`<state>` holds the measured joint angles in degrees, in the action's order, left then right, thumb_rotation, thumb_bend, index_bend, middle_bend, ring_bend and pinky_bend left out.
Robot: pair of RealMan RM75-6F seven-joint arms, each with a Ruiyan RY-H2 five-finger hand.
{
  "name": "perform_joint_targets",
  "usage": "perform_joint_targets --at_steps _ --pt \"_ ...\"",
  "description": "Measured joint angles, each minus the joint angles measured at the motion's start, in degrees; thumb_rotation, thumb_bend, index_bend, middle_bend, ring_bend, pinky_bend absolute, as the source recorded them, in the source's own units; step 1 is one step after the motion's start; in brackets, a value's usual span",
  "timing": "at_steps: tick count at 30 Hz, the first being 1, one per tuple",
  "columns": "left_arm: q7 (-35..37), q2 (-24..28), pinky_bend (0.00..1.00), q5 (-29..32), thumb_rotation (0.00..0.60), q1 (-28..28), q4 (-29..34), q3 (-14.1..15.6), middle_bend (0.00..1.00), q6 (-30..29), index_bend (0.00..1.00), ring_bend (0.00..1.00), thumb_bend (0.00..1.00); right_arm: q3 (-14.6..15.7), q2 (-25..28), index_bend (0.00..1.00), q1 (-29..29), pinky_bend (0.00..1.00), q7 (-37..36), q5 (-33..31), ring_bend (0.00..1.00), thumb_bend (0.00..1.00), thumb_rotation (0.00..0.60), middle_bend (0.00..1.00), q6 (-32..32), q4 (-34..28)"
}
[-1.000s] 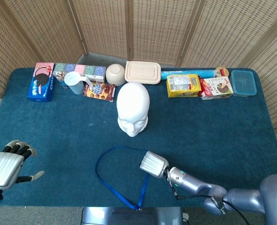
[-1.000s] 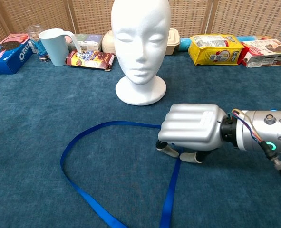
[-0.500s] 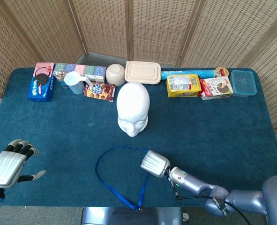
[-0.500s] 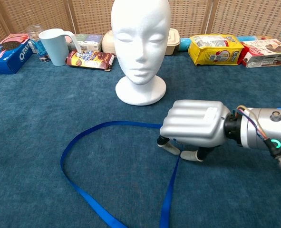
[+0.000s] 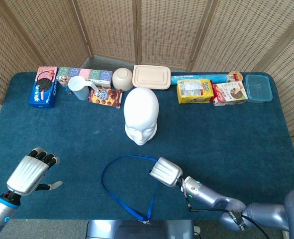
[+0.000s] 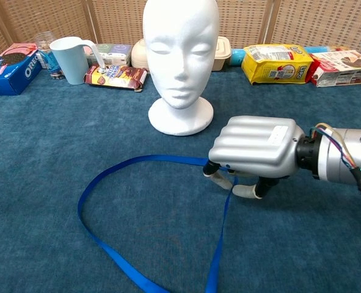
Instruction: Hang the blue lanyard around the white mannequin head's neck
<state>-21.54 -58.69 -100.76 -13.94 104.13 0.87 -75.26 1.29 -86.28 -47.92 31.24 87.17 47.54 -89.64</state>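
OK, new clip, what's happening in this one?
The right robot hand is down on the blue lanyard, fingers curled around the strap where the loop bends in front of the white mannequin head. The lanyard mostly lies flat on the table; nothing is around the neck yet. The left robot hand hovers at the near left, fingers spread, holding nothing.

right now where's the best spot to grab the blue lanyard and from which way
Take the blue lanyard on its far arc, next to the right hand, coming from above. The strap lies flat on the table as an open loop, so only a downward pinch can lift it; that stretch faces the white mannequin head.
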Motion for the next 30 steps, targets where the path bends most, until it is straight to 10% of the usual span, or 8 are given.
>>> perform_joint_targets --at_steps 13,30 --pt "-1.4 -3.5 0.91 -8.0 0.423 -11.1 -3.1 -0.6 0.99 12.1 0.51 0.99 0.14 -0.1 0.0 0.67 0.9 1.0 -0.8 -0.1 1.0 0.46 0.6 0.95 1.0 0.0" --pt "-3.1 -7.9 0.97 -7.5 0.453 -19.0 -5.3 -0.4 1.0 20.4 0.53 1.0 0.15 -0.3 -1.0 0.71 1.6 1.0 -1.4 -0.3 1.0 0.46 0.6 0.95 1.3 0.9"
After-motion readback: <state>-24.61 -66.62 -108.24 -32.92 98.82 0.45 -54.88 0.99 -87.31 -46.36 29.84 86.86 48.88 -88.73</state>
